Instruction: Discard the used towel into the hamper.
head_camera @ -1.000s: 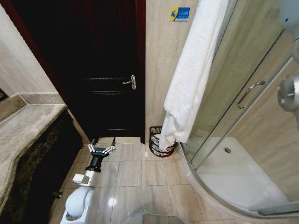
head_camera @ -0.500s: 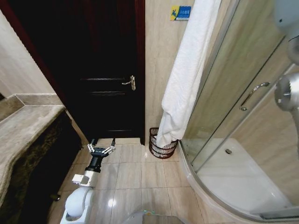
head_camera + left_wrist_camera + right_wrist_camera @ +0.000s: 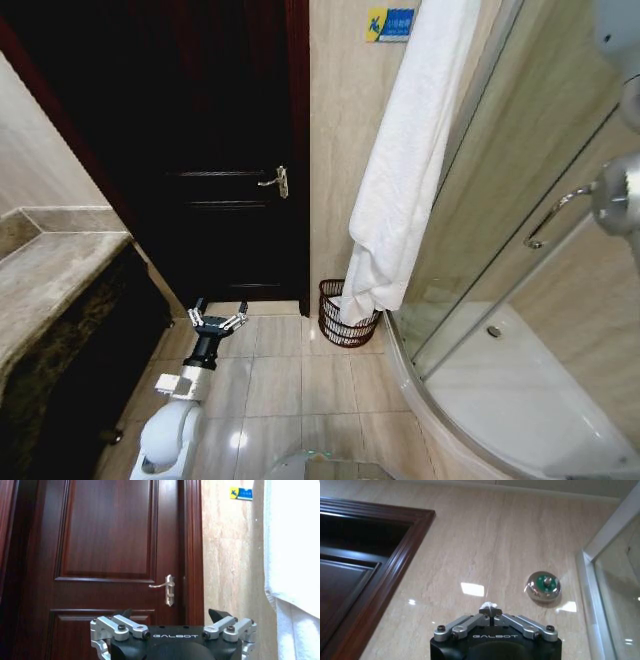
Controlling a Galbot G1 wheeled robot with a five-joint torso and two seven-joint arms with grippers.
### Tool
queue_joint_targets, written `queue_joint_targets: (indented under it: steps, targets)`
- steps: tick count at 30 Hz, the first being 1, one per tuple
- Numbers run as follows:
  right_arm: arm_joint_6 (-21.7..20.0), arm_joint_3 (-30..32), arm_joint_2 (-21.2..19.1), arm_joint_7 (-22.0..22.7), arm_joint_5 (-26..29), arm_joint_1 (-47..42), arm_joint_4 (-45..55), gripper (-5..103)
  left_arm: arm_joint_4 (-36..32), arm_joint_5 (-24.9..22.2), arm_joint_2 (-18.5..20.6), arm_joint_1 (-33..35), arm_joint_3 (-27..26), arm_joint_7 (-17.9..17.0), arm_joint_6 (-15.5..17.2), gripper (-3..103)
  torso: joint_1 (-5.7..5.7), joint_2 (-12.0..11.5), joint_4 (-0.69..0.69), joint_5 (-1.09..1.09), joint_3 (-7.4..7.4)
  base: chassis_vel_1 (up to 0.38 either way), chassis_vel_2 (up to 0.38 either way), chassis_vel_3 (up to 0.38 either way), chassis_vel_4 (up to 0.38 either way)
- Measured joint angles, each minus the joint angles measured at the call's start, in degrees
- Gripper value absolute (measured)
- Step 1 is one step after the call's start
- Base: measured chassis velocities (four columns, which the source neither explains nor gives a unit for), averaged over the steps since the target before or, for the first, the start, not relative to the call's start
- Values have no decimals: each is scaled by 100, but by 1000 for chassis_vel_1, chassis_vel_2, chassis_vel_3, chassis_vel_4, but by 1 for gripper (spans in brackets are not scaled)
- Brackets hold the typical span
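A long white towel (image 3: 410,170) hangs down the wall beside the shower, its top running out of the head view. Its lower end reaches the rim of the hamper (image 3: 345,322), a low dark wire basket on the floor in the corner; I cannot tell whether the end is inside. In the right wrist view my right gripper (image 3: 490,612) is high up near the wall, shut on a white tuft of towel. My left gripper (image 3: 218,322) is held low over the floor tiles, facing the door, open and empty. It also shows in the left wrist view (image 3: 171,618), with the towel (image 3: 295,555) off to one side.
A dark wooden door (image 3: 230,120) with a metal handle (image 3: 276,182) is straight ahead. The glass shower enclosure (image 3: 520,300) curves along the right. A stone counter (image 3: 50,275) stands at the left. Bare floor tiles (image 3: 290,380) lie between them.
The whole head view has shifted a little, so the camera moved. The towel still hangs with its end at the hamper. My left arm has not moved.
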Motion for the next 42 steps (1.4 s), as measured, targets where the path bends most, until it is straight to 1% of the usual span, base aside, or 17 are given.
queue_joint_targets:
  steps: [11, 18, 23, 26, 29, 30, 32, 36, 38, 40, 42]
  targets:
    - [-31, -15, 92, 32, 41, 87, -28, 0, -2, 0, -76, 54, -7, 56, -70, 100, -1, -4, 0, -3, -2, -59, 88, 73, -77]
    - [-37, -8, 142, 47, 40, 126, -118, 0, -30, 1, -72, 56, -8, 61, -74, 100, -3, -6, -1, 0, -3, 0, 0, 0, 0]
    - [-16, 58, 227, 62, 9, 131, -220, 0, -33, 7, -79, 51, 7, 61, -68, 100, -6, -5, 0, -4, -5, 0, 0, 0, 0]
    - [-22, 48, 140, 110, 6, -96, -44, 0, -29, 9, -95, 53, 7, 62, -68, 100, -6, -5, 0, -4, -5, 0, 0, 0, 0]
    - [-74, 14, -26, 246, 37, -560, 298, 0, -22, 10, -102, 45, 8, 62, -67, 100, -3, -8, -1, 0, -4, 0, 0, 0, 0]
    - [-74, 14, -26, 246, 37, -560, 298, 0, -22, 10, -102, 45, 8, 62, -67, 100, -3, -8, -1, 0, -4, 0, 0, 0, 0]
    - [-132, -22, -154, 359, 104, -973, 631, 0, 4, 10, -101, 24, 12, 61, -60, 100, -2, -9, -1, 1, -3, 0, 0, 0, 0]
    - [-162, -40, -243, 468, 179, -1324, 925, 0, 29, 20, -112, 6, 26, 60, -58, 100, -2, -9, 0, -1, -3, 0, 0, 0, 0]
    - [-220, -24, -343, 585, 247, -1746, 1317, 0, 34, 30, -133, -1, 35, 52, -54, 100, -3, -9, 0, -1, -4, 0, 0, 0, 0]
    - [-232, -17, -364, 613, 268, -1836, 1408, 0, 34, 31, -136, -3, 36, 50, -51, 100, -3, -9, 0, 0, -3, 0, 0, 0, 0]
    - [-274, 9, -470, 721, 335, -2291, 1832, 0, 44, 31, -142, -12, 22, 42, -44, 100, -3, -8, 0, -2, -4, 0, 0, 0, 0]
